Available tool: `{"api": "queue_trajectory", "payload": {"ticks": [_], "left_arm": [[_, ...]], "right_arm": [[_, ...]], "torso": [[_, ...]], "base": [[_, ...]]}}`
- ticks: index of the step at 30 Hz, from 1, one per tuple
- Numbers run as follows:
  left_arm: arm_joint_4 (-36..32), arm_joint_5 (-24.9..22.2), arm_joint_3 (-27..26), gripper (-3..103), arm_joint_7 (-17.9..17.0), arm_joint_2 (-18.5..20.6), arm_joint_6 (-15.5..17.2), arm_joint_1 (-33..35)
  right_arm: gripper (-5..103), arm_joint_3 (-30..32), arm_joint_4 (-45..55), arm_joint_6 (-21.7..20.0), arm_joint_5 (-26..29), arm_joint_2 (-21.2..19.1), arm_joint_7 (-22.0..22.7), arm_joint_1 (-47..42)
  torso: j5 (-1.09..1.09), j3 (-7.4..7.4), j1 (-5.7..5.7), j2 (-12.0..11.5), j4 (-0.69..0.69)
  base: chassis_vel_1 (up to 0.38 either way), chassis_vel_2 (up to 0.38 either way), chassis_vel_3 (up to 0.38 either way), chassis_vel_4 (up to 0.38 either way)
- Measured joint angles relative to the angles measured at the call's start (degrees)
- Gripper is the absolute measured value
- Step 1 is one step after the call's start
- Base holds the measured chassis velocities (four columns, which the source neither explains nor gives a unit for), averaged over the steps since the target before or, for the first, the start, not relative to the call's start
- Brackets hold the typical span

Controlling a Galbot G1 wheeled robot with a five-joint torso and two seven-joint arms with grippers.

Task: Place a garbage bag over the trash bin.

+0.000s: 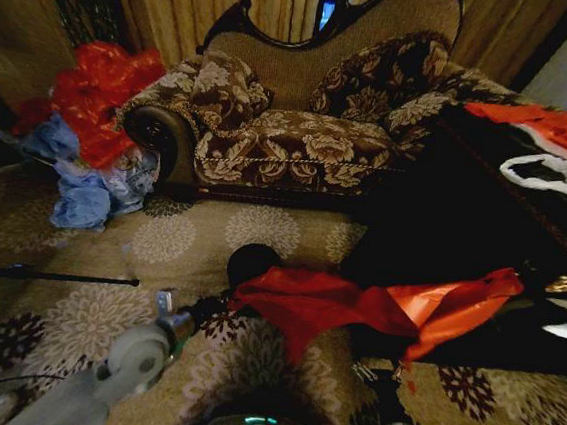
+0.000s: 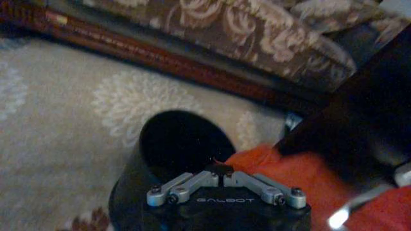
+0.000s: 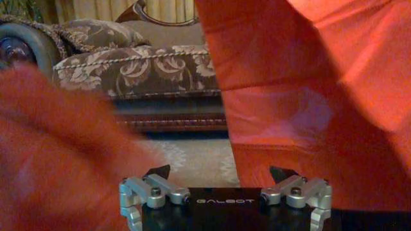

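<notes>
At mid-frame, the left end effector point(image 2: 222, 174), closed on the thin crinkly red plastic garbage bag point(image 1: 354, 310), hovers at the small matte black cylindrical trash bin point(image 1: 251, 263); the bag stretches rightward past the open right end effector point(image 3: 222, 172).

A shiny red garbage bag point(image 1: 355, 305), black trash bin point(image 1: 252, 262), brown floral sofa point(image 1: 301, 134), beige flower-medallion carpet point(image 1: 161, 236).

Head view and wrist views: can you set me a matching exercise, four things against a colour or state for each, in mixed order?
Things:
1. garbage bag
2. trash bin
3. left tool
4. right tool

States:
a. open
b. black, with a round rim
c. red, spread out beside the bin
d. shut on the bag's edge

Pairs: 1-c, 2-b, 3-d, 4-a
</notes>
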Motion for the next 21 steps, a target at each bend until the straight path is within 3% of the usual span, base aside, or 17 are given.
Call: {"api": "queue_trajectory", "payload": {"ticks": [5,9,16,21], "left_arm": [[-2.33,-3.10,-0.56,0,-0.46,1.90,0.00,-2.78],[-3.56,-5.16,2.05,0,-1.70,3.48,0.01,-7.77],[-3.85,-12.81,6.64,0,-5.02,5.74,0.82,-19.50],[-3.26,-15.64,7.58,0,-6.01,7.26,1.22,-23.01]], "right_arm": [[100,0.09,0.80,0.23,0.60,-0.64,-0.04,-0.13],[100,-0.73,4.14,-1.04,2.06,-1.54,-0.06,-0.21],[100,-3.70,10.82,-3.91,2.98,-4.20,-1.29,-1.45],[101,-5.96,12.43,-4.75,3.21,-5.47,-1.07,-0.90]], "torso": [[0.02,0.00,0.00,0.00,-0.01],[-0.01,0.00,0.00,0.00,-0.01],[-0.01,0.00,0.00,0.00,-0.02],[-0.01,0.01,0.00,0.00,-0.01]], "base": [[0.000,0.000,0.000,0.000],[0.000,0.000,0.000,0.000],[0.000,0.000,0.000,0.000],[0.000,0.000,0.000,0.000]]}}
